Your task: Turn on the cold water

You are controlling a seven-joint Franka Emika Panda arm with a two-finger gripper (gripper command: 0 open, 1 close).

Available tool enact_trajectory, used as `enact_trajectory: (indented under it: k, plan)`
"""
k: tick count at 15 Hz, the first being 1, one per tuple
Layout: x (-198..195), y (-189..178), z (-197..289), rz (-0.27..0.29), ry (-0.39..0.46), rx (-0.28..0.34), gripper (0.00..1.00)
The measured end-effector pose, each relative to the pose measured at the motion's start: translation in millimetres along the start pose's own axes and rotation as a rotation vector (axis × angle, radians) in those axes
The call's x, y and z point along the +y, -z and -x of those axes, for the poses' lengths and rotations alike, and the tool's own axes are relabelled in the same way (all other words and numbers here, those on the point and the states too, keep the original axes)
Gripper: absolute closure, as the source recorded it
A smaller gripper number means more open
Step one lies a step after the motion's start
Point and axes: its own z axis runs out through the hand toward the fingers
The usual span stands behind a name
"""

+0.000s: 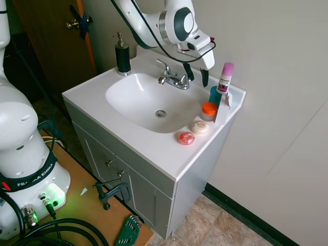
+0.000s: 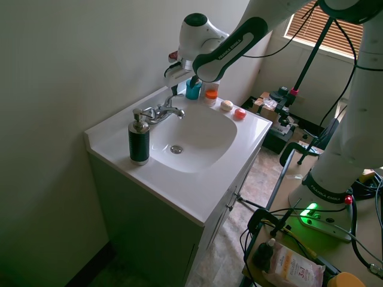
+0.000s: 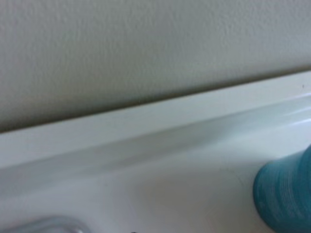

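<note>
A: Where is the cold water handle (image 1: 183, 78)?

B: On the faucet at the back of the white sink (image 1: 92, 97), right side. The gripper (image 1: 196, 75) hangs open just beside it, nothing held.

A: Risks?

B: The fingers may slip off the chrome or knock the teal cup (image 1: 215, 95) nearby.

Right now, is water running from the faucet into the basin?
No. In the first exterior view the faucet gives no stream, and the basin around the drain looks dry.
</note>
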Motion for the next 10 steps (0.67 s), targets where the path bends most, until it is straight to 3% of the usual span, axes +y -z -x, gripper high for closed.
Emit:
enact_trajectory:
  k: [10]
  plan:
    - [50.2, 81.4, 49.0, -0.008, 0.061, -0.222, 0.00]
